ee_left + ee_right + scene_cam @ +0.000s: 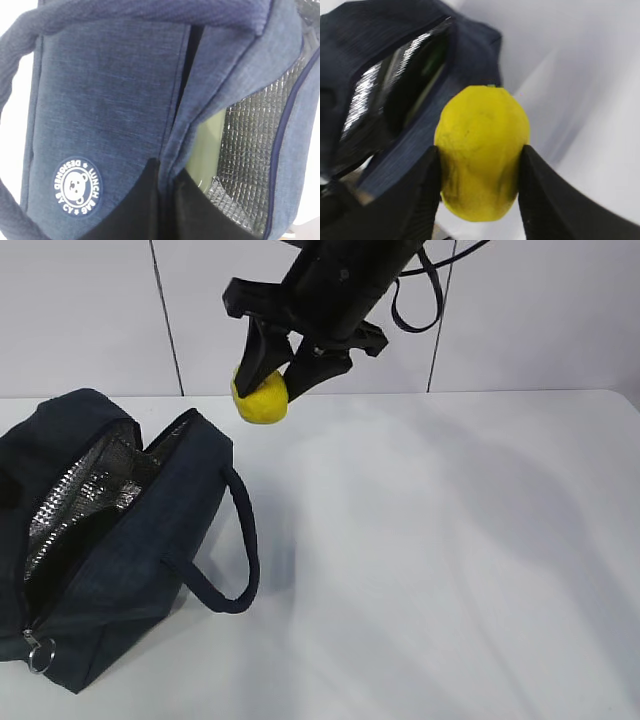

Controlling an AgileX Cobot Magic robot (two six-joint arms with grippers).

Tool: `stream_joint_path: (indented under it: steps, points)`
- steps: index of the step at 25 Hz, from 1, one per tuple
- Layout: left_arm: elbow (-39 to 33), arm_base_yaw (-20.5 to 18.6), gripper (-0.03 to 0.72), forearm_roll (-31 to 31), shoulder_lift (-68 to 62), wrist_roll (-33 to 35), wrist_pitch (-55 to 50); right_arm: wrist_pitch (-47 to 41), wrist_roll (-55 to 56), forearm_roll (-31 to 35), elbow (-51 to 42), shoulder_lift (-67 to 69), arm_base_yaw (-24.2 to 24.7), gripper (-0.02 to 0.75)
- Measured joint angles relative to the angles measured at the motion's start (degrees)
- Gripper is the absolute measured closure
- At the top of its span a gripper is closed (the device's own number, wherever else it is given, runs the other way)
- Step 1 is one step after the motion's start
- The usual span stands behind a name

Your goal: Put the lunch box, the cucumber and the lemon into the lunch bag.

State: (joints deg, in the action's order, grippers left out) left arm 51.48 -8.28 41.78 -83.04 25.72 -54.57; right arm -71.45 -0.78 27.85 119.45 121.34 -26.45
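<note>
One lemon [262, 400] hangs above the white table [460, 540], clenched between the two black fingers of your right gripper [283, 375], at about one o'clock from the lunch bag [110, 550]. That bag lies unzipped, silver lining showing, with the lunch box [206, 145] inside it. Your left gripper [167, 210] pinches the bag's opening edge.

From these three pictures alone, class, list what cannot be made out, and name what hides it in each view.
- Cucumber: unseen; the lunch bag interior is dark in the exterior view.
- Lunch box: only a pale green sliver past the bag's flap, left wrist view.
- Left end effector: dark fingers cut off by the bottom edge.
- Bag in the right wrist view: blurred behind the lemon.
</note>
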Motion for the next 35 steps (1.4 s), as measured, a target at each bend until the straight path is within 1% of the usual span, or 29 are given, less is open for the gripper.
stream_joint_path:
  steps: [4, 7, 13, 18, 23, 27, 35]
  points:
    - [0.0, 0.0, 0.69, 0.0, 0.0, -0.5, 0.7, 0.0, -3.2, 6.8, -4.5, -3.4, -0.2, 0.405]
    - [0.0, 0.0, 0.69, 0.0, 0.0, -0.7, 0.7, 0.0, -4.8, 10.5, -5.7, -4.2, -1.8, 0.406]
    - [0.0, 0.0, 0.69, 0.0, 0.0, -0.8, 0.8, 0.0, -6.7, 12.4, -5.7, -4.2, -7.1, 0.408]
    - [0.0, 0.0, 0.69, 0.4, 0.0, -0.9, 0.9, 1.1, -7.0, 14.2, -5.8, -4.2, -9.1, 0.408]
    - [0.0, 0.0, 0.69, 0.5, 0.0, -0.9, 0.9, 7.3, -7.1, 19.8, -5.8, -2.2, -9.3, 0.408]
    - [0.0, 0.0, 0.69, 0.5, 0.0, -0.9, 0.9, 8.9, -7.1, 23.0, -5.8, 1.8, -9.3, 0.408]
    - [0.0, 0.0, 0.69, 0.5, 0.0, -0.9, 1.0, 10.4, -7.1, 23.7, -5.9, 6.4, -9.3, 0.408]
